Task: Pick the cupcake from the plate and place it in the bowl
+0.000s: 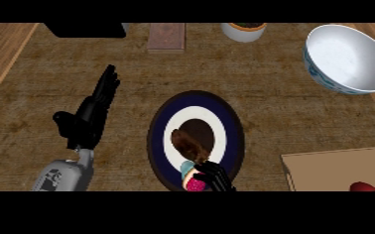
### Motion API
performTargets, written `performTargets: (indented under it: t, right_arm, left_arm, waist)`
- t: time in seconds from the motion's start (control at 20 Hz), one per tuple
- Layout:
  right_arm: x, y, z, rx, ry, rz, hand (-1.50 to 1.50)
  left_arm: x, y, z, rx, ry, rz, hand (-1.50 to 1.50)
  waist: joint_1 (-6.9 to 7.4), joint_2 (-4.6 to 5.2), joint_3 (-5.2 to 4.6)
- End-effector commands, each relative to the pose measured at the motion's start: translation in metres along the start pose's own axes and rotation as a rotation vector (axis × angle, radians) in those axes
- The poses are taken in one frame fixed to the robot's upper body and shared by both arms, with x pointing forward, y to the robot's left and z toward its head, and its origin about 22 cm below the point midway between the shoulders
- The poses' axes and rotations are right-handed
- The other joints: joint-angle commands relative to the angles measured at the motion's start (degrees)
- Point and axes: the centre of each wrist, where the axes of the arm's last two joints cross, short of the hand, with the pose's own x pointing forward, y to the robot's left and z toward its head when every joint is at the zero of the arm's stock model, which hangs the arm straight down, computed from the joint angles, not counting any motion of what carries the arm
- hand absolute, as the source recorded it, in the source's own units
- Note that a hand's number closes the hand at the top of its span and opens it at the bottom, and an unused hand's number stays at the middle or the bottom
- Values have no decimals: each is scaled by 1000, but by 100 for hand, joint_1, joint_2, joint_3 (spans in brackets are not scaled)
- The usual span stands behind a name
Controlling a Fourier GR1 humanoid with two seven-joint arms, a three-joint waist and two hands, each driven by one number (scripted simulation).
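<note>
At the lower edge we see our right hand (215, 174) over the near rim of the dark blue plate (159, 129), its fingers curled around the cupcake (192, 180), whose pink frosting and pale blue wrapper show just to the left of the fingers. The cupcake sits at the plate's near edge, partly hidden by the hand. On the plate's dark brown centre lies a brown pastry (192, 141), touching or nearly touching the cupcake from the far side. Our left hand (92, 111) rests open to the left of the plate, fingers straight and pointing away, holding nothing. The white bowl (333, 49) with blue markings stands at the far right, well apart from plate and cupcake. A cardboard-coloured board (330, 171) lies at the lower right.
</note>
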Motion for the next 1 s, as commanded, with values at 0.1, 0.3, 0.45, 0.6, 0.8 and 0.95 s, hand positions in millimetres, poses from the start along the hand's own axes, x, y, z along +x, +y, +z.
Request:
performTargets:
  t: [0.1, 0.3, 0.45, 0.6, 0.8, 0.95]
  right_arm:
    - [-6, 12, -28, 33, -249, 104, 150]
    - [7, 19, -23, 49, -264, 84, 150]
    - [-19, -17, -29, 177, -286, 61, 150]
    - [-55, -113, 7, 481, -121, 158, 150]
    - [-51, -158, 33, 665, -74, 125, 150]
    - [-43, -195, 8, 750, -138, 81, 150]
  left_arm:
    - [0, 2, 0, 4, -9, -1, 0]
    - [-8, -5, 6, 1, 1, -1, 0]
    - [-1, -1, 6, 3, -5, -2, 0]
    - [1, -10, 3, -53, -24, -7, 0]
    - [7, -16, -1, -78, -36, -9, 0]
    - [2, -17, 1, -57, -15, -3, 0]
  waist:
    - [81, 31, 107]
    - [90, 32, 109]
    - [85, 22, 100]
    - [401, 91, 50]
    - [610, 137, 30]
    - [467, 64, 47]
